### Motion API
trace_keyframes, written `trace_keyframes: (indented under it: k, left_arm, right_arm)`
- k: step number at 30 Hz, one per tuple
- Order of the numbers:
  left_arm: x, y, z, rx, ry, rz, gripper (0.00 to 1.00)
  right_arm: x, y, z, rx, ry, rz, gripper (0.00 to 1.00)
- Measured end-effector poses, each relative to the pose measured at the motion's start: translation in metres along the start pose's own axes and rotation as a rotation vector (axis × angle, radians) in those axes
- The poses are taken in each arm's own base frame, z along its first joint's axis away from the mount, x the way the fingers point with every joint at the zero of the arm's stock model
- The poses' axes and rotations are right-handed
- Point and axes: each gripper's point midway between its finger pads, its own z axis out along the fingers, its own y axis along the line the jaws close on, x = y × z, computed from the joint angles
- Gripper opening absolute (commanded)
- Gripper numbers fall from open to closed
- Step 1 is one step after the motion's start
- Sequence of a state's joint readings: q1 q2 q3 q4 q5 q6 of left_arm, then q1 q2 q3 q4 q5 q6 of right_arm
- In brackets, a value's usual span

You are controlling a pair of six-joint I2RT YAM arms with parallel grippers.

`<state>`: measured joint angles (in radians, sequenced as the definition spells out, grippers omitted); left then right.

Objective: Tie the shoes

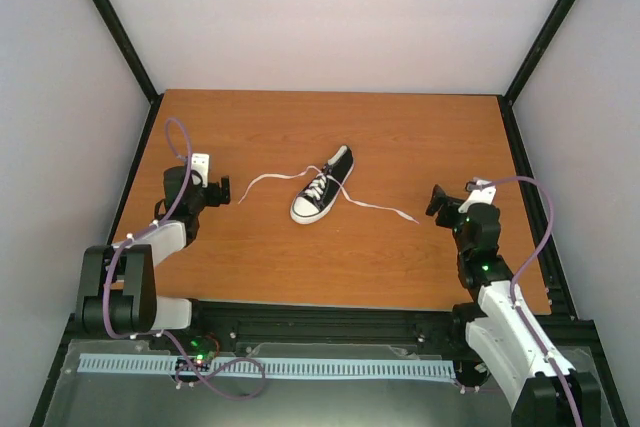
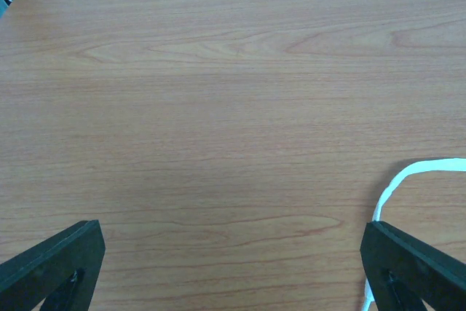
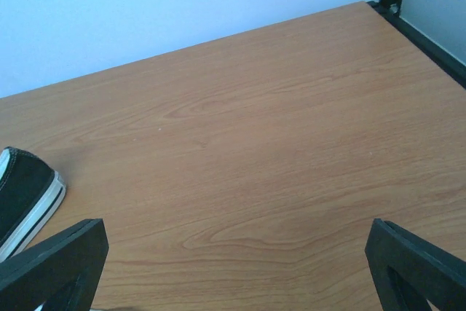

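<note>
Wood table (image 1: 400,267) — sneaker (image 3: 25,194) cut off in R wrist view, laces (image 1: 318,185) prob. untied.

You are looking at an orange-brown wood-grain table (image 1: 400,137), closed in by a plain pale back wall (image 1: 340,7) and pale side panels on the left (image 1: 50,97) and right (image 1: 595,107). Black frame posts (image 1: 110,17) slant up from the table's far corners, and a black rim (image 1: 522,187) runs along its right edge. The light falls soft and even on the wood, with only faint shadows.
</note>
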<state>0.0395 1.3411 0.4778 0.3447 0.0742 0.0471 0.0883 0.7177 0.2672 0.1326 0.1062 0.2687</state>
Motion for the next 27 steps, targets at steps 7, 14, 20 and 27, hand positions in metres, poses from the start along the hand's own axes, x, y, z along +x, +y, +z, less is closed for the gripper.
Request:
trace_keyframes:
  k: [7, 14, 20, 27]
  left_arm:
    - [0.0, 0.0, 0.0, 0.0, 0.0, 0.0, 1.0]
    - [0.008, -0.027, 0.004, 0.174, 0.116, 0.107, 1.0]
    - [-0.035, -0.063, -0.008, 0.412, 0.181, 0.333, 1.0]
    - [-0.011, -0.088, -0.014, 0.519, 0.326, 0.572, 1.0]
  right_arm:
    - [-0.004, -0.013, -0.01, 0.057, -0.062, 0.064, 1.0]
    - [-0.017, -0.003, -0.016, 0.008, -0.083, 0.081, 1.0]
    - [-0.035, 0.028, 0.012, -0.063, 0.14, 0.009, 1.0]
    - [0.021, 0.062, 0.062, -0.089, 0.554, -0.108, 1.0]
